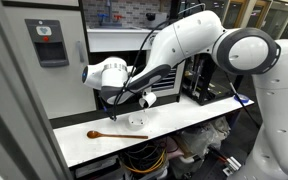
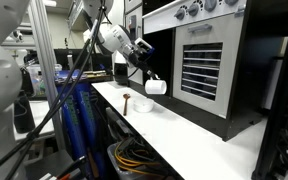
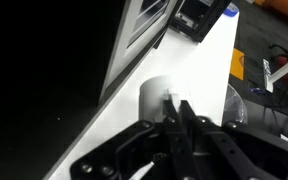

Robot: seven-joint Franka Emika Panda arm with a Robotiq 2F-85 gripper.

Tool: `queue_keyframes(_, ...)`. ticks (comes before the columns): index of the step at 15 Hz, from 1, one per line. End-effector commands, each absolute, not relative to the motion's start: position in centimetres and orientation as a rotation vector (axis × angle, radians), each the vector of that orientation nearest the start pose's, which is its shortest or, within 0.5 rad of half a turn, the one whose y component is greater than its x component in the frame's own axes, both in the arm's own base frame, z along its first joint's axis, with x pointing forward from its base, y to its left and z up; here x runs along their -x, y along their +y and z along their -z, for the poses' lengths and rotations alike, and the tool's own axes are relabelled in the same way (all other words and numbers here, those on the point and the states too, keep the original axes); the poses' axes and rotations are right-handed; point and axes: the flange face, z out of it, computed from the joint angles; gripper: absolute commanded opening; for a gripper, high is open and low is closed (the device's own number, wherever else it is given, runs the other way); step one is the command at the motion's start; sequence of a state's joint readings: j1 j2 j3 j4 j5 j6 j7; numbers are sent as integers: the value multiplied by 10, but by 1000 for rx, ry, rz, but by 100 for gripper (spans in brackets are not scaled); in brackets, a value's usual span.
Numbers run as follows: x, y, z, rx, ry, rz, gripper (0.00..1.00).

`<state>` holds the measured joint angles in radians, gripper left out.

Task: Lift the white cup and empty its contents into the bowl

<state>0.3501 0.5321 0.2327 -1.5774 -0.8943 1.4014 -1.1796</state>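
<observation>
The gripper (image 1: 140,98) is clamped on the white cup (image 1: 148,100), its jaws closed on the cup's handle, and it holds the cup in the air clear of the white table (image 1: 199,118). In both exterior views the cup hangs just above the bowl (image 1: 136,122), a little to one side of it and not touching it. In an exterior view the cup (image 2: 156,86) looks tipped over rather than upright, though the picture is too small to show how far. The bowl (image 2: 144,104) stands on the table near its edge, and the wooden spoon (image 1: 102,134) lies flat on the table beside it, apart from it. In the wrist view the gripper (image 3: 176,108) comes in from the bottom with its dark fingers (image 3: 185,112) pressed close together over the cup (image 3: 154,95), whose white curved side shows against the table top (the cup's contents cannot be made out in any view). The white arm (image 1: 189,45) reaches across above the table.
</observation>
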Motion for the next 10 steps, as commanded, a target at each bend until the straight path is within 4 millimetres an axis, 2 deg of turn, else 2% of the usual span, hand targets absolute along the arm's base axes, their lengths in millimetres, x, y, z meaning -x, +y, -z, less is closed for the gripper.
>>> queue_keyframes(1,-588,256,-338,-1305,1971,1101,2)
queue_keyframes(10,-588,264,-339,-1268,1995,1119,2)
